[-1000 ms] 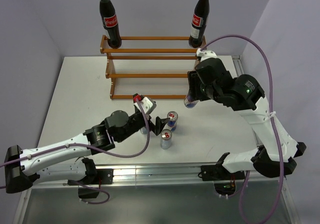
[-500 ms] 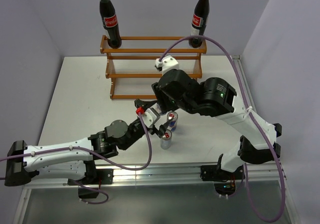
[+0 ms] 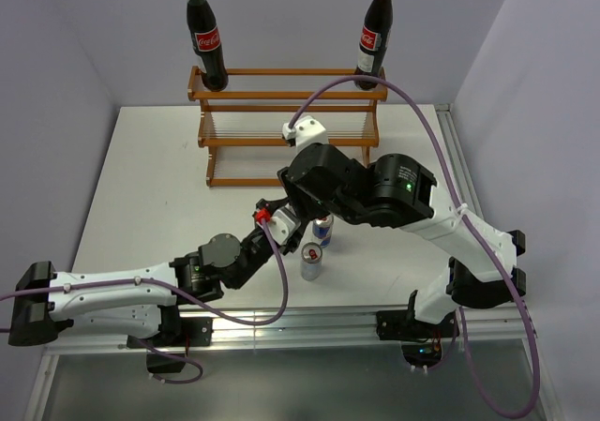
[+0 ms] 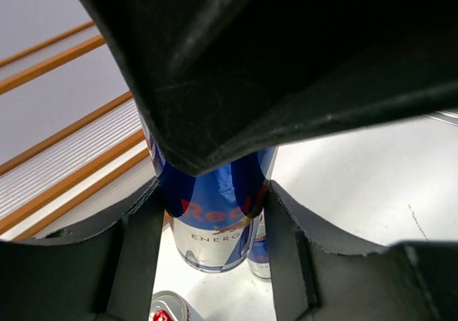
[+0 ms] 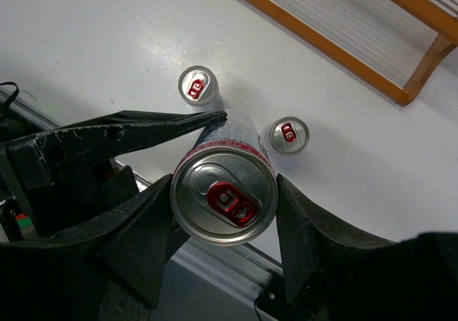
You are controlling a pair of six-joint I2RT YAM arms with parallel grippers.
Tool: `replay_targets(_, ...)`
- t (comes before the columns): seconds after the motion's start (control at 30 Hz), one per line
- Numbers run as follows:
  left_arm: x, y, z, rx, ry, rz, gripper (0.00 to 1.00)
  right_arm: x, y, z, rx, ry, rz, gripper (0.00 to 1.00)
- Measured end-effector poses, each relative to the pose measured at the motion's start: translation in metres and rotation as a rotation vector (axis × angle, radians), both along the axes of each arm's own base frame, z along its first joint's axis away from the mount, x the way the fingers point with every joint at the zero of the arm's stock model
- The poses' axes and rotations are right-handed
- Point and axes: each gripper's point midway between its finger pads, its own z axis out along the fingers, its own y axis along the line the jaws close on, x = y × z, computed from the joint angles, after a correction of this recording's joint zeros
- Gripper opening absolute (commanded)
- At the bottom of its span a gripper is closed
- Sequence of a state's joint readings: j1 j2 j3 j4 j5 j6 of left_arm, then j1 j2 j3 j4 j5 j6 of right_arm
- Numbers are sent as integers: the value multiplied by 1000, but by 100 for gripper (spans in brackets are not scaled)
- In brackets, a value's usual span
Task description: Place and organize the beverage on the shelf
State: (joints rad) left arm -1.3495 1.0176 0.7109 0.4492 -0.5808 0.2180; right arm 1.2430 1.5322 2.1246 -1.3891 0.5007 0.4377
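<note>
Red Bull can (image 4: 211,214), blue and silver: on my left wrist feed I read "Red" on its side, with "ENERG" below it. It is upright or close to it, long axis near vertical, its red-tabbed top facing the right wrist camera. The right gripper (image 5: 223,217) pinches it between both fingers. The left gripper (image 4: 212,192) has its jaws pressed against the same can from another side, and one left fingertip (image 5: 193,121) meets the can's wall.

The can is over the table (image 3: 141,187), in front of the shelf (image 3: 281,142) and near its middle. Its base is clear of the tabletop. Two loose cans (image 5: 198,85) stand upright on the table near it, one nearer the shelf.

From overhead the right arm's wrist hides the held can. On the left wrist feed the right gripper's black body fills the top.

Two Coca-Cola bottles (image 3: 206,41) stand upright on the shelf's top tier, one at each end, with red caps and red labels.
</note>
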Motion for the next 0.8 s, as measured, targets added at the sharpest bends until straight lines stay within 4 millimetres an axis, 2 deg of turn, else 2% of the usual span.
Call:
replay_targets(0.03,0,0,-1,4,0,0,23,0,0,-1,-2,1,1,2)
replay_targets(0.07,-1,-1,-2,8,1,0,15,-1,0,-2,-4,2,2,7)
replay_targets(0.13,-2,0,-3,9,5,2,11,-2,0,-4,0,4,9,16)
replay_targets(0.17,-2,0,-5,11,7,3,8,-3,1,-5,5,4,15,26)
replay_targets(0.27,-3,0,-9,12,23,2,0,-4,1,-10,29,-1,35,38)
replay_targets(0.43,-7,6,-9,-4,43,-4,0,-6,5,-11,93,-12,60,55)
replay_targets(0.47,-7,8,-7,-9,45,-3,0,-5,7,-9,106,-18,61,64)
replay_targets(0.53,-8,11,-4,-21,49,-1,0,-5,10,-6,125,-24,66,72)
replay_targets(0.7,-8,19,12,-93,50,3,0,-13,16,-6,160,-4,111,76)
replay_targets(0.73,-8,20,15,-104,48,6,0,-14,16,-7,166,-1,118,78)
replay_targets(0.8,-7,23,19,-127,48,16,0,-14,14,-4,181,-3,117,89)
